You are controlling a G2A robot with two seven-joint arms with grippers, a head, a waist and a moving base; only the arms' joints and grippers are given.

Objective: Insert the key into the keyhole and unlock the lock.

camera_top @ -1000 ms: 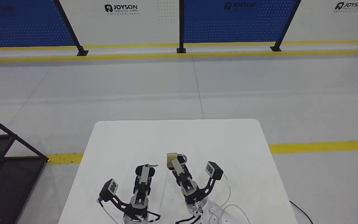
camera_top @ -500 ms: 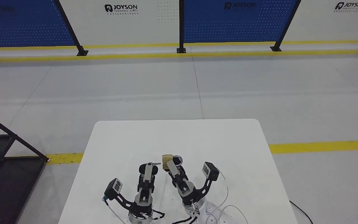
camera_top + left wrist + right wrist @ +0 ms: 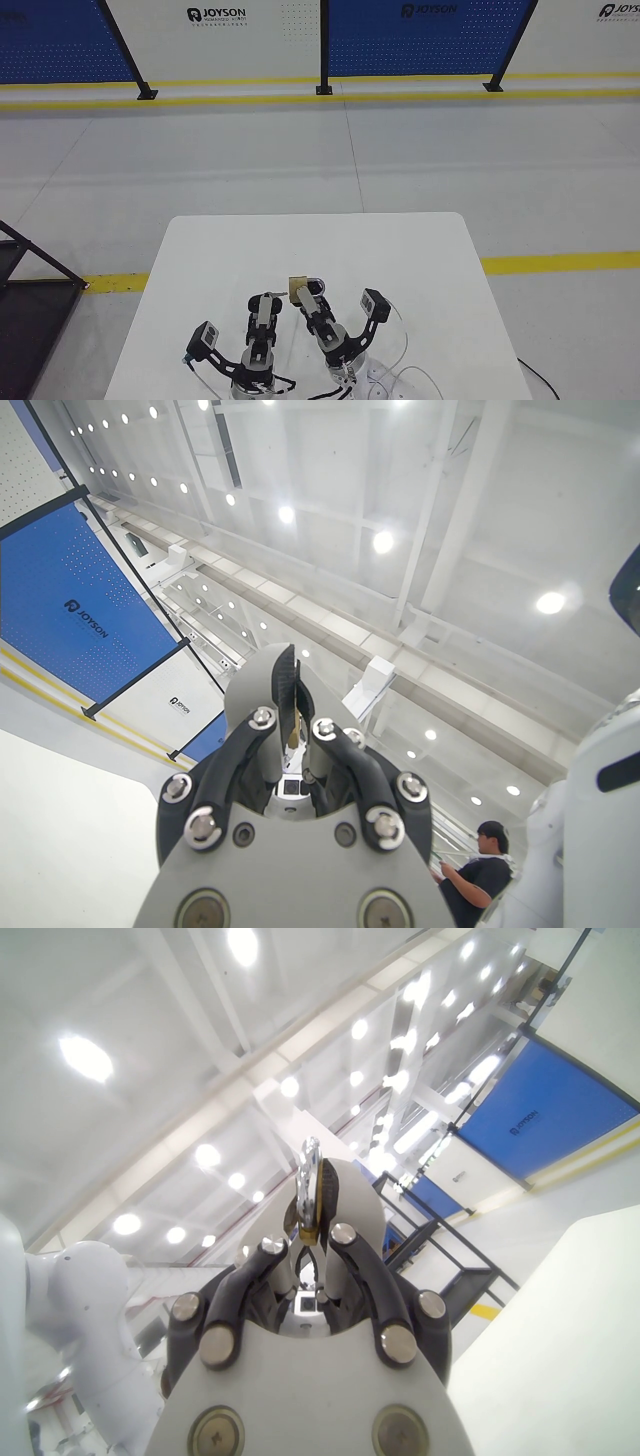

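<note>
A brass padlock [image 3: 298, 287] with a silver shackle is held above the front of the white table [image 3: 400, 250]. My right gripper [image 3: 311, 295] is shut on it. In the right wrist view the padlock [image 3: 309, 1213] sits between the pads, its shackle sticking out past the right gripper [image 3: 314, 1198]. My left gripper [image 3: 266, 299] hovers just left of the lock, almost touching it. In the left wrist view the left gripper [image 3: 294, 665] is shut on a thin brass key [image 3: 297, 716], mostly hidden by the pads. Whether the key touches the keyhole cannot be seen.
Both arms hang close together over the table's near edge. Loose white cables [image 3: 405, 378] lie at the front right. A black stand [image 3: 30, 262] is on the floor left of the table. The far half of the table is bare.
The right gripper carried the padlock left and slightly nearer, closing the gap to the left gripper. The left arm shifted a little to the right. Both grips stayed shut.
</note>
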